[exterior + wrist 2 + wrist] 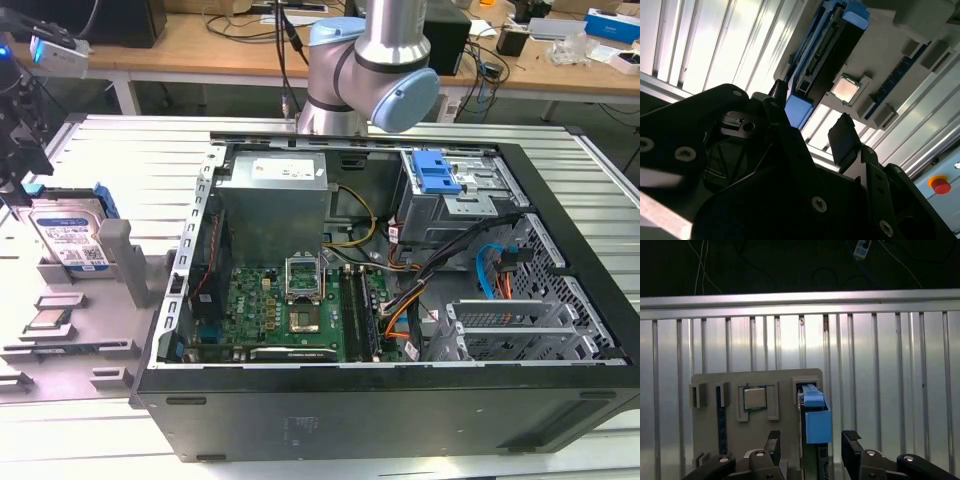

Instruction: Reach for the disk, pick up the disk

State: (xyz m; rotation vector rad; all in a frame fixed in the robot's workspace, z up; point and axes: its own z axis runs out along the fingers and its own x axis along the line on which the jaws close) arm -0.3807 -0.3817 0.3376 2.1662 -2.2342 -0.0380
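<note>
Hangs wide open at the gripper, holding nothing, with one finger to each side of the disk. Finds that disk just below and between the fingers, standing on edge in a slot of the grey holder, blue frame toward the gripper, seemingly untouched. Risks clipping the blue frame if lowered off centre, enough to tilt or jam the disk in its slot. Risks also closing on the plastic frame alone, likely to flex and slip free on a lift. Could snag the slot wall close beside the disk and drag the whole holder along. Has a small square chip lying flat in a recess just beside the disk, near enough for a stray finger to knock. Stands, holder and all, on a desk of ribbed silver metal, hard and glossy, probably slippery under the holder. Farther from the gripper, offers an open computer case, the arm beyond it, and a wooden desk strewn with cables and boxes.
</note>
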